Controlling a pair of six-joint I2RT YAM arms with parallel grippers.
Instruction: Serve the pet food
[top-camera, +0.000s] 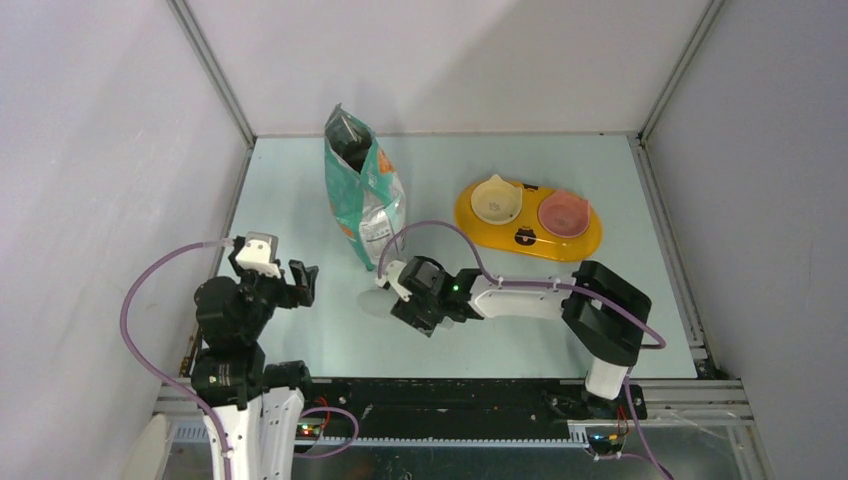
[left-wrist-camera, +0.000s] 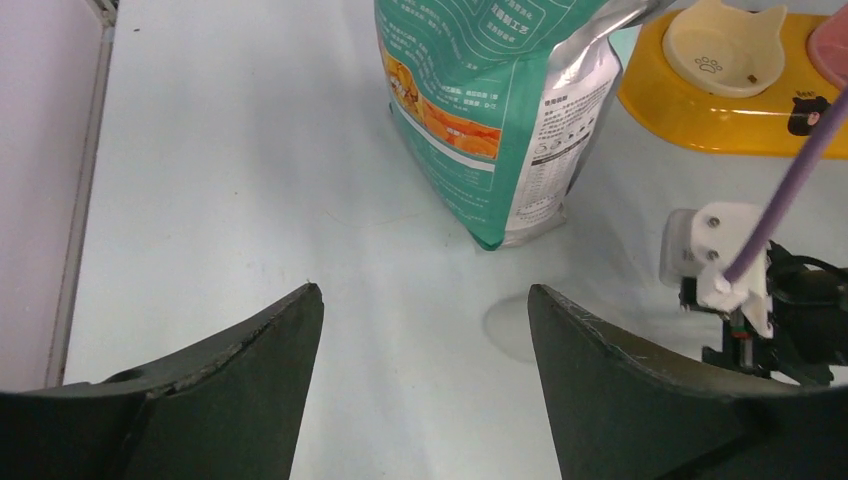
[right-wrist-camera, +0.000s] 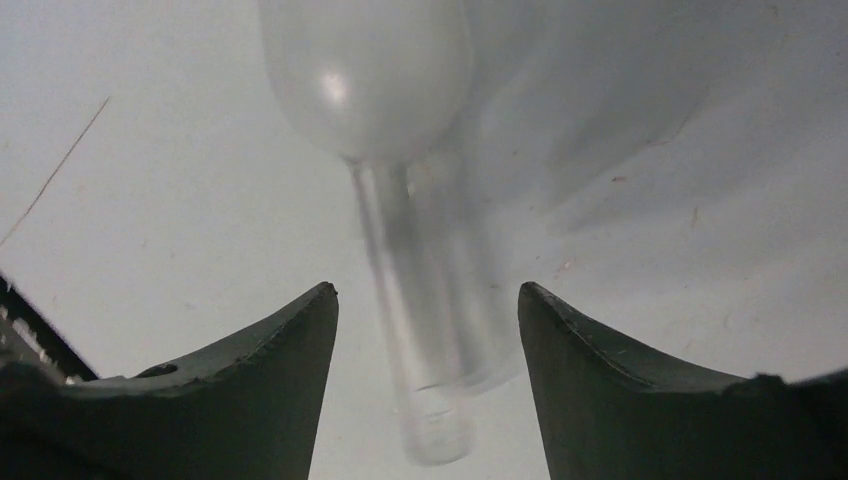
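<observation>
**Pet food bag upright at the back, both claws open**

Pet food itself is not visible: the teal-and-white bag (top-camera: 365, 190) stands upright at the back of the table (top-camera: 290, 210), left of centre, its top open and dark inside. The yellow feeder (top-camera: 560, 245) lies to its right, apart from it and short of the right rail, with a cream bowl (top-camera: 496, 200) and a pink bowl (top-camera: 563, 213).

The left claw (left-wrist-camera: 425, 295) is spread wide over bare tabletop, with nothing between its fingers. Free surface runs from it to the bag and along the left wall. The right claw (right-wrist-camera: 428, 290) is also apart, low over the table. The handle of the clear scoop (right-wrist-camera: 400, 100) lies between its fingers with a gap on each side.

The bag's side carries an orange band and blocks of small print, too fine to read. The cream bowl shows a paw print (left-wrist-camera: 708, 65).
</observation>
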